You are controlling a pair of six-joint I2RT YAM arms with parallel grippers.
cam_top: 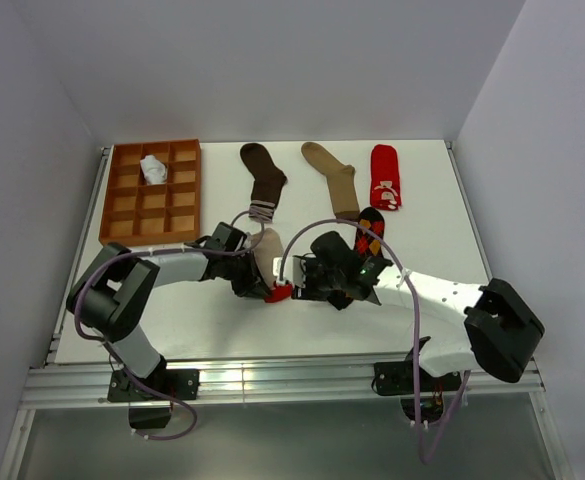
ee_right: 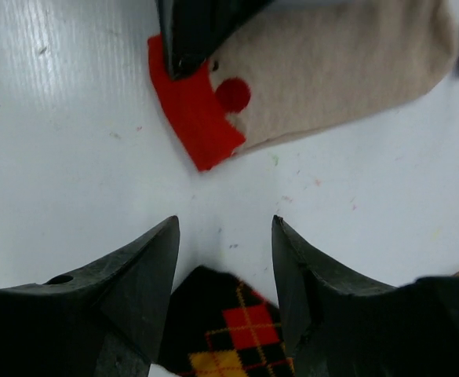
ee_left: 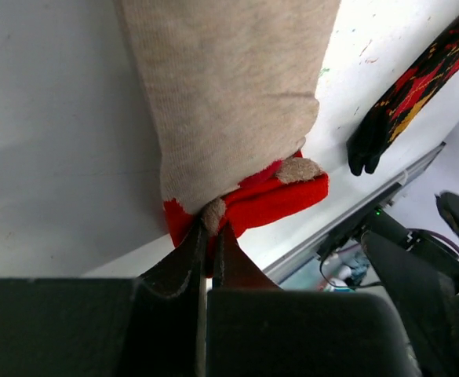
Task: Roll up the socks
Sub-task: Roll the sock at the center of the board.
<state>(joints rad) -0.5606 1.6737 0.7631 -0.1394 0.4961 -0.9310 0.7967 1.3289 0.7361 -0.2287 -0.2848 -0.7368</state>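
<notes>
A beige red-toed sock (cam_top: 268, 250) lies mid-table. My left gripper (cam_top: 264, 288) is shut on its red toe (ee_left: 276, 200), and a bit of beige fabric bulges at the fingertips (ee_left: 211, 228). My right gripper (ee_right: 225, 228) stands open just right of that toe, over bare table, touching nothing. The black-orange argyle sock (ee_right: 233, 326) lies on the table back between its fingers; in the top view this argyle sock (cam_top: 369, 230) is partly under the right arm. Dark brown (cam_top: 263, 172), tan (cam_top: 334, 175) and red (cam_top: 384, 176) socks lie flat along the far side.
An orange-brown gridded tray (cam_top: 127, 215) sits at the far left with a rolled white sock (cam_top: 153, 169) in one cell. The table's near edge and metal rail (cam_top: 272, 375) run just behind both grippers.
</notes>
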